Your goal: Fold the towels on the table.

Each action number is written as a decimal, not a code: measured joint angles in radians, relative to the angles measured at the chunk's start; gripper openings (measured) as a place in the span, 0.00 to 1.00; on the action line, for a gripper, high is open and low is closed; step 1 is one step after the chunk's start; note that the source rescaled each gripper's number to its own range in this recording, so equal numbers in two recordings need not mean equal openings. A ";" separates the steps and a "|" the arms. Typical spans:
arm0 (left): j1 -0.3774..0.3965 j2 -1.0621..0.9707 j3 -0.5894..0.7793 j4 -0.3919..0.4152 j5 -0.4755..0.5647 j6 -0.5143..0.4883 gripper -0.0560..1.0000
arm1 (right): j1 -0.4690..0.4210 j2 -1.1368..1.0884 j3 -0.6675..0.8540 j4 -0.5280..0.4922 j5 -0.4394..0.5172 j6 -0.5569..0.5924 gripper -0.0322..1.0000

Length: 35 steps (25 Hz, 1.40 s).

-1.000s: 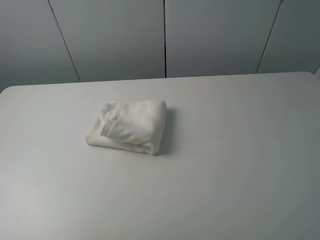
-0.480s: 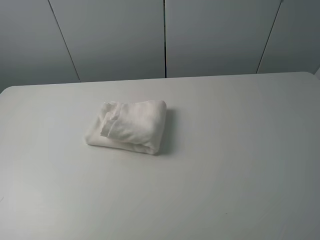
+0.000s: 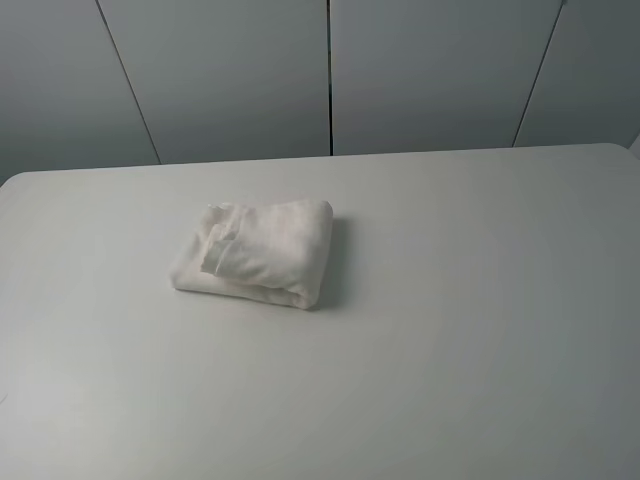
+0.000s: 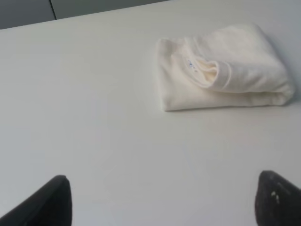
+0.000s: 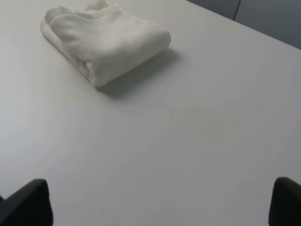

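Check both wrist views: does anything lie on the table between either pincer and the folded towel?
Nothing visible does. Only bare white table lies between the left pincer or the right pincer and the towel; both pincers are open.

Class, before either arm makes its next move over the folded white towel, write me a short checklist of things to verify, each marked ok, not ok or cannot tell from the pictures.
1. Towel folded into a compact bundle: ok.
2. Towel lies fully on the table, away from its edges: ok.
3. Left gripper open, holding nothing: ok.
4. Right gripper open, holding nothing: ok.
5. Both grippers apart from the towel: ok.
6. Fold edges neatly aligned: not ok, one banded corner pokes out on top.
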 joint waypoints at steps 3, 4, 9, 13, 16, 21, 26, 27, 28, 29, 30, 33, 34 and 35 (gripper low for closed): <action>0.000 0.000 0.002 0.002 -0.008 0.008 1.00 | 0.000 -0.004 0.000 0.000 0.000 0.002 1.00; 0.000 0.000 0.002 0.002 -0.008 0.013 1.00 | 0.000 -0.004 0.000 0.000 0.000 0.002 1.00; 0.000 0.000 0.002 0.007 -0.011 0.013 1.00 | -0.005 -0.004 0.000 0.000 0.000 0.023 1.00; 0.009 0.000 0.002 0.026 -0.011 -0.015 1.00 | -0.092 -0.004 0.000 -0.007 0.000 0.040 1.00; 0.056 0.000 0.002 0.031 -0.011 -0.018 1.00 | -0.208 -0.004 0.000 -0.007 0.000 0.044 1.00; 0.190 0.000 0.002 0.031 -0.011 -0.020 1.00 | -0.419 -0.040 0.000 -0.011 -0.003 0.055 1.00; 0.300 0.000 0.002 0.031 -0.011 -0.020 1.00 | -0.518 -0.062 0.000 -0.042 -0.003 0.091 1.00; 0.304 0.000 0.002 0.033 -0.011 -0.020 1.00 | -0.520 -0.061 0.000 -0.042 -0.003 0.092 1.00; 0.304 0.000 0.002 0.033 -0.011 -0.020 1.00 | -0.522 -0.061 0.000 -0.044 -0.003 0.099 1.00; 0.306 0.000 0.002 0.033 -0.011 -0.022 1.00 | -0.522 -0.062 0.000 -0.045 -0.003 0.099 1.00; 0.306 0.000 0.002 0.033 -0.011 -0.022 1.00 | -0.522 -0.062 0.000 -0.045 -0.003 0.099 1.00; 0.306 0.000 0.002 0.033 -0.011 -0.022 1.00 | -0.522 -0.063 0.000 -0.045 -0.003 0.099 1.00; 0.306 0.000 0.002 0.033 -0.011 -0.022 1.00 | -0.522 -0.063 0.000 -0.045 -0.003 0.099 1.00; 0.306 0.000 0.002 0.033 -0.011 -0.022 1.00 | -0.522 -0.063 0.000 -0.041 -0.003 0.099 1.00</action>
